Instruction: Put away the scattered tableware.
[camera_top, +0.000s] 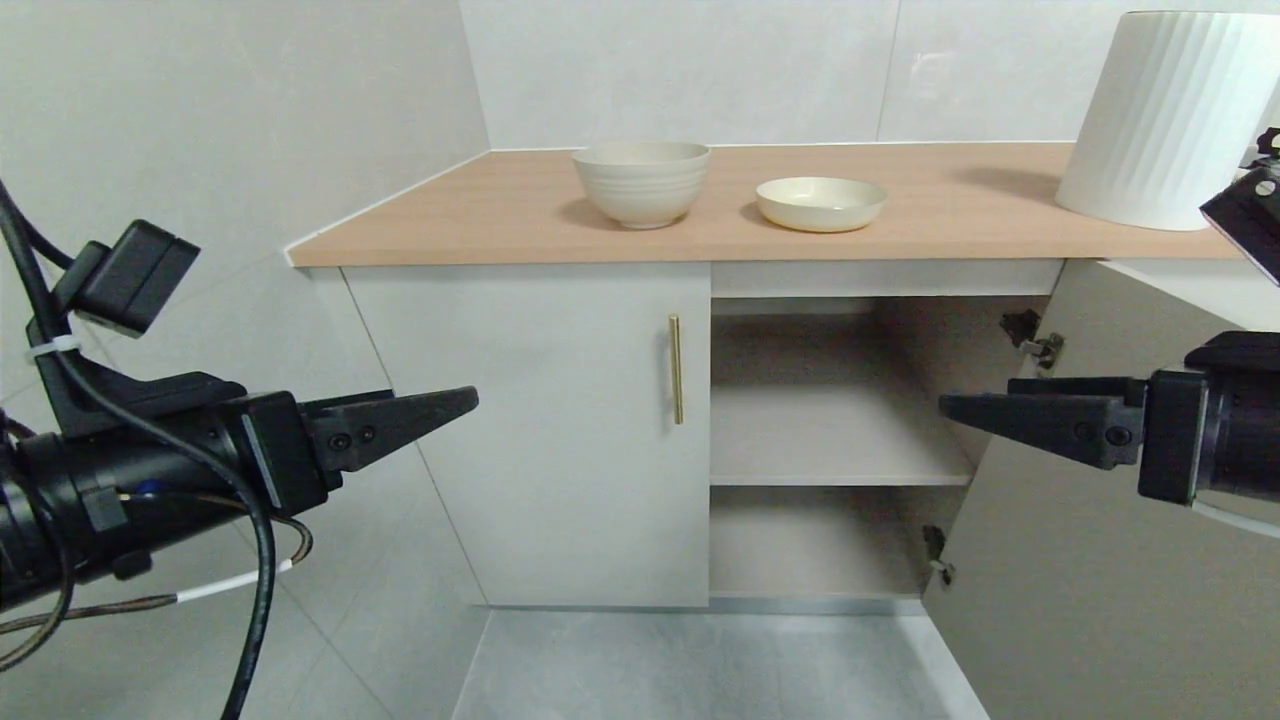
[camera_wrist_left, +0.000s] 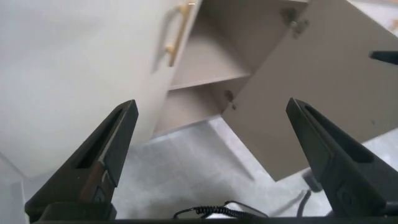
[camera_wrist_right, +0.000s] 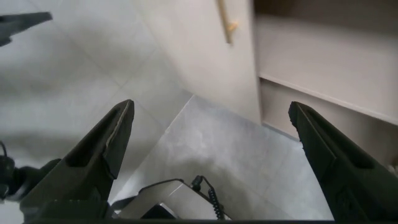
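Wood-topped desk in the head view, with the ribbed bowl and shallow dish sitting near each other on it. They're above a cabinet whose right door hangs open on its shelves. My worry: that door is just beside the right gripper, so a careless swing up toward the dish could clip it. Both arms sit level at shelf height, the left gripper pointing inward too. Left wrist view: jaws spread wide, nothing held. Right wrist view: same deal.

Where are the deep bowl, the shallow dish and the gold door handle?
deep bowl (camera_top: 641, 188), head view, on its ribbed outer wall.
shallow dish (camera_top: 820, 200), head view, on its inside bottom.
gold door handle (camera_top: 676, 370), head view, on the middle of its bar.
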